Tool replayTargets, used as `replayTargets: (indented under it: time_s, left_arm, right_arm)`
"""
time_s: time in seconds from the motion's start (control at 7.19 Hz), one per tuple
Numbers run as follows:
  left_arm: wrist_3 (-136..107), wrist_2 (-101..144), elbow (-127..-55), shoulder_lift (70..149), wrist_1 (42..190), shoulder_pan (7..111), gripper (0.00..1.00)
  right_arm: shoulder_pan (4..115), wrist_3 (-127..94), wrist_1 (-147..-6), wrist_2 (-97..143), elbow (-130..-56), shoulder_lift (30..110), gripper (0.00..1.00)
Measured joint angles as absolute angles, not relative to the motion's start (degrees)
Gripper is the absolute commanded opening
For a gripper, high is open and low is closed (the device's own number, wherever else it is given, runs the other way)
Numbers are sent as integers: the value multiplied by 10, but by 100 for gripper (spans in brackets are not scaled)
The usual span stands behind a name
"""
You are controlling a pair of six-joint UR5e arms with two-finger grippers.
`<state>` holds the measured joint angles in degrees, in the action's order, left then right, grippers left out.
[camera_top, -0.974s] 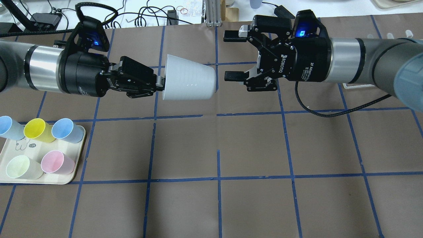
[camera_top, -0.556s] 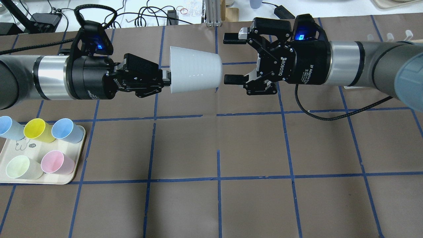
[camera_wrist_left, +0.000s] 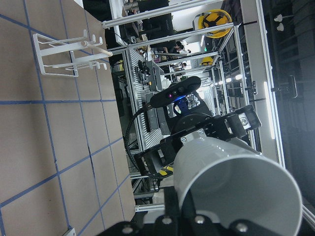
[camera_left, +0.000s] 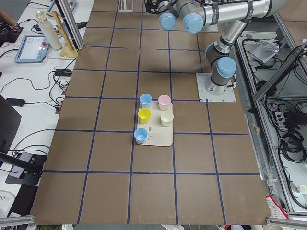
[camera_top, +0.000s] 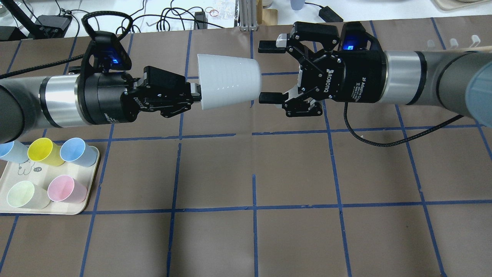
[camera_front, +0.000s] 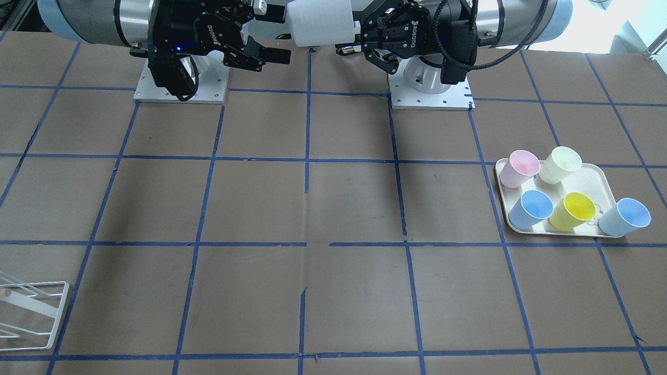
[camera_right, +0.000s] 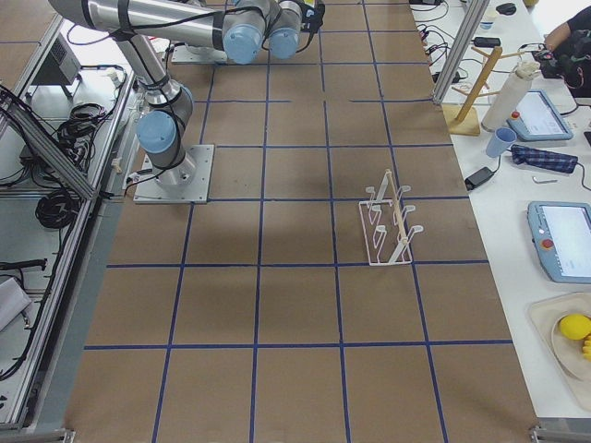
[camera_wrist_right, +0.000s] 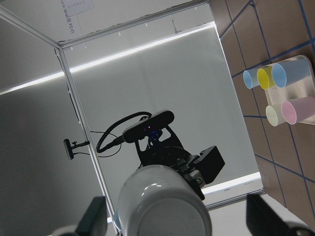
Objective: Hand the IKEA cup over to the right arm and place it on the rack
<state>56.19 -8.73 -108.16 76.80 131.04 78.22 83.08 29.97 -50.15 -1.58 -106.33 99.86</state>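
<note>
The white IKEA cup [camera_top: 229,87] hung sideways above the table [camera_top: 292,169], its rim pinched by the left gripper [camera_top: 194,93], its base level with the tips of the spread right gripper [camera_top: 266,72], which probably needed to reach further along before clamping.

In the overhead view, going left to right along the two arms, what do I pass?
Left arm's black two-finger gripper → plain white tapered plastic cup, held on its side → right arm's black two-finger gripper, with its jaws wide apart.
</note>
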Motion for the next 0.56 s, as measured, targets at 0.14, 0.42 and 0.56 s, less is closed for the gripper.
replayTargets:
  time_s: [0.14, 0.42, 0.56]
  left_arm:
    - [561, -83, -1085, 762, 1310, 782, 0]
    - [558, -81, -1086, 752, 1310, 783, 0]
    - [557, -81, -1086, 748, 1310, 783, 0]
  right_arm:
    - [832, 294, -500, -16, -1063, 1002, 100]
    - [835, 271, -499, -16, -1063, 1014, 100]
    - [835, 258, -499, -16, -1063, 1022, 100]
